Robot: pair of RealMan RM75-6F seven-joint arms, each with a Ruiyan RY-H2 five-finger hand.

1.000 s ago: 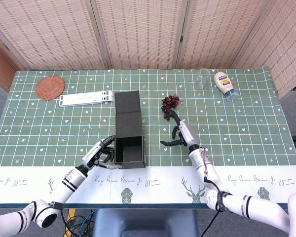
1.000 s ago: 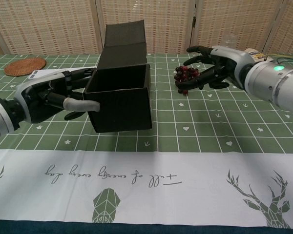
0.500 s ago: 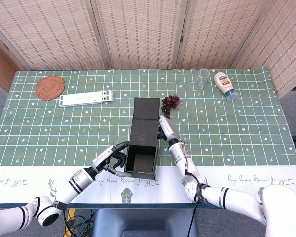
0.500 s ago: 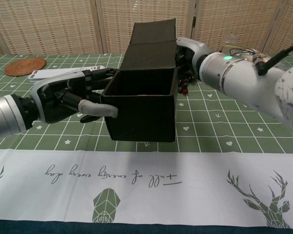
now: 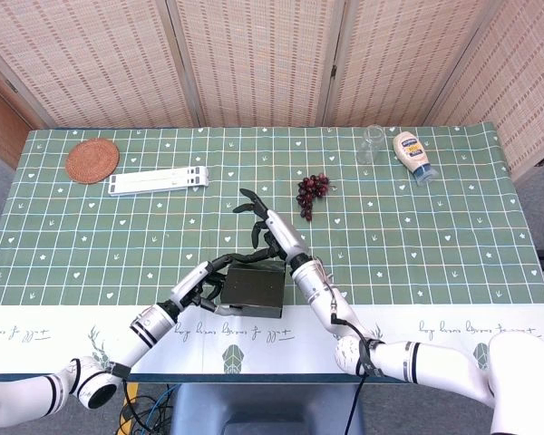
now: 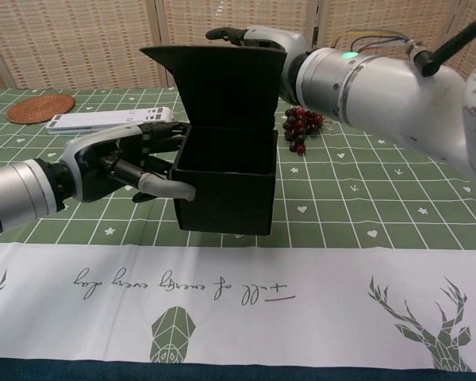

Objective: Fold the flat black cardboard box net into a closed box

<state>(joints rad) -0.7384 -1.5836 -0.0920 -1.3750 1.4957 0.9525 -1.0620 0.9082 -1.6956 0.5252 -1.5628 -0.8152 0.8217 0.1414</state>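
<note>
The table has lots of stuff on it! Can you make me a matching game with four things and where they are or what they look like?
Things:
1. black box
2. grapes
3. woven coaster
4. squeeze bottle

Clues:
A. round and brown, at the far left corner of the table
B. lying on its side, near the far right corner
C. lid flap lifted up, held by the left hand
D. dark red bunch in the middle of the table, beyond the box

Pairs: 1-C, 2-D, 3-A, 4-B
</note>
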